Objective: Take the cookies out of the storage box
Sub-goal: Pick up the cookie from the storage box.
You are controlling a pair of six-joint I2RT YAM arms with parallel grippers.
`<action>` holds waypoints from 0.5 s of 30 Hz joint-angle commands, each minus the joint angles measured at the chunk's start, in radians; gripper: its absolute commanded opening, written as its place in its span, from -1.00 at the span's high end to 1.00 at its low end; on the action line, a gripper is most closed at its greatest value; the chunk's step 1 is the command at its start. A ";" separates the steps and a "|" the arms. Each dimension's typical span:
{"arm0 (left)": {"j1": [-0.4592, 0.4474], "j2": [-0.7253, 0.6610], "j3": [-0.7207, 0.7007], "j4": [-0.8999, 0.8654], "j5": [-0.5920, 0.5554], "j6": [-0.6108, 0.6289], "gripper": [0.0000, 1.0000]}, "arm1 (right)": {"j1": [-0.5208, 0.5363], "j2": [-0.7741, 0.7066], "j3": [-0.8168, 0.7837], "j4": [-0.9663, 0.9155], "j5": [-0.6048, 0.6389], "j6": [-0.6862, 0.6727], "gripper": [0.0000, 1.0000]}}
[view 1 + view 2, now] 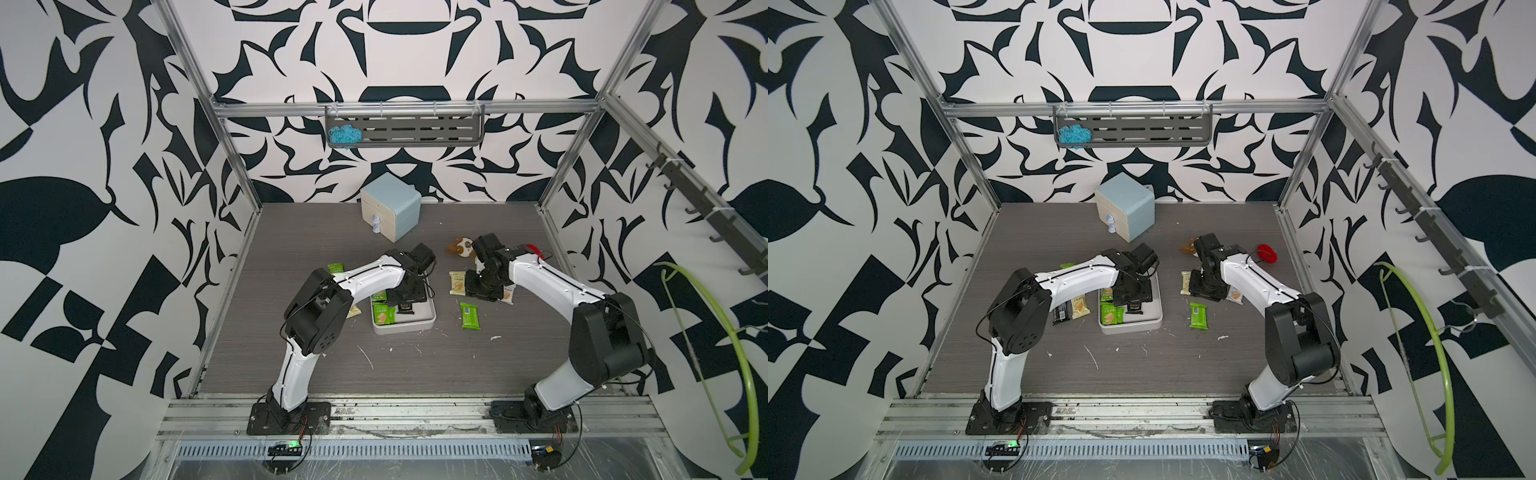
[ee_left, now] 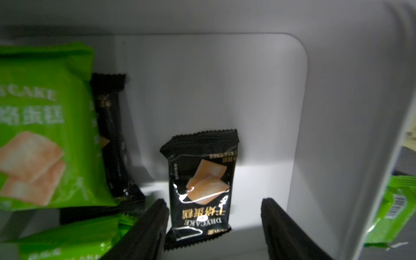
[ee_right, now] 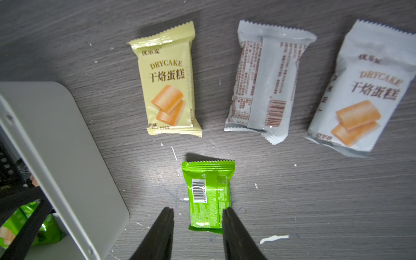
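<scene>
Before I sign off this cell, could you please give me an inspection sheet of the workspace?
surface: grey table, white scraps scattered.
job's things: storage box holds green and black cookies; yellow packet, white packet lie outside.
clutter: plush toy, blue cabinet, red object.
hands: left hand open astride black packet in box; right hand open by green packet.
cables: black lead loops off left elbow.
surroundings: shelf with blue tuft, green hose.

"drycake" printed on yellow packet (image 3: 167, 81), white packet (image 3: 364, 90), black packet (image 2: 200, 186).
</scene>
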 commanded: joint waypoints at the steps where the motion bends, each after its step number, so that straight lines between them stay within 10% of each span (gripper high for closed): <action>1: -0.002 0.036 0.011 -0.039 -0.011 0.022 -0.45 | -0.004 -0.020 0.015 -0.015 0.012 -0.013 0.17; 15: -0.002 0.078 0.009 -0.034 0.001 0.035 -0.03 | -0.006 -0.020 0.022 -0.022 0.021 -0.014 0.17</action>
